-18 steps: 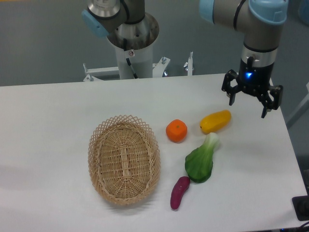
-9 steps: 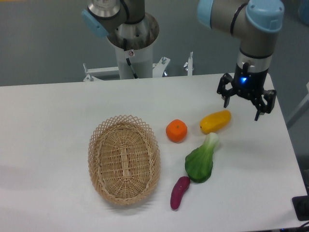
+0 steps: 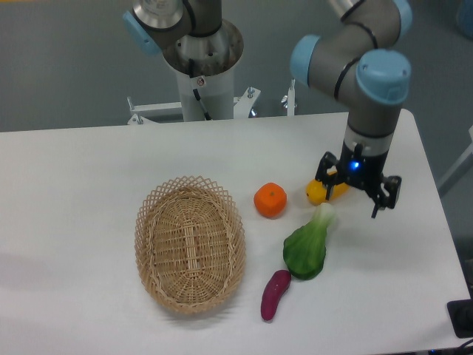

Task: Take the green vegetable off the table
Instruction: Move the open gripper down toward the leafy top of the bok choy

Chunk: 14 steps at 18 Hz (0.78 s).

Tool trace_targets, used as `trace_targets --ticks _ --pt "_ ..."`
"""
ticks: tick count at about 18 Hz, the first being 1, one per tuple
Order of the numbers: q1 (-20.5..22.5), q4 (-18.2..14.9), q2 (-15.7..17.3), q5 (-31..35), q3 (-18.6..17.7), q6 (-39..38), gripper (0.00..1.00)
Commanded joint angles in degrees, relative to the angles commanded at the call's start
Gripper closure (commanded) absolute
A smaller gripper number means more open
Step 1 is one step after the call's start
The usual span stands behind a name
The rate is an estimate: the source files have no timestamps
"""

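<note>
**Pincer above the yellow vegetable, green vegetable free on the bench**

We see the green vegetable (image 3: 307,248) lying flat on the white bench (image 3: 74,192), right of the wicker basket (image 3: 190,244). Its pale stem points up and to the right, toward the yellow vegetable (image 3: 319,191); its dark leaf end points toward the purple eggplant (image 3: 275,294), which lies just beside it. An orange (image 3: 270,200) sits apart, between the basket and the yellow vegetable.

We see the pincer (image 3: 356,194) hanging from the arm, pointing downward, with its fingers spread apart and nothing between them. It partly covers the yellow vegetable from our viewpoint. It is near the stem tip of the green vegetable but not touching it. A blue light glows on the pincer body.
</note>
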Motion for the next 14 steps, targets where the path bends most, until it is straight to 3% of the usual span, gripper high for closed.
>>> trace_targets --ticks 5,14 --pt "0.0 0.3 -0.5 1.3 -3.4 6.4 0.00" --pt "-0.1 2.5 -1.4 1.6 -6.9 6.1 0.00"
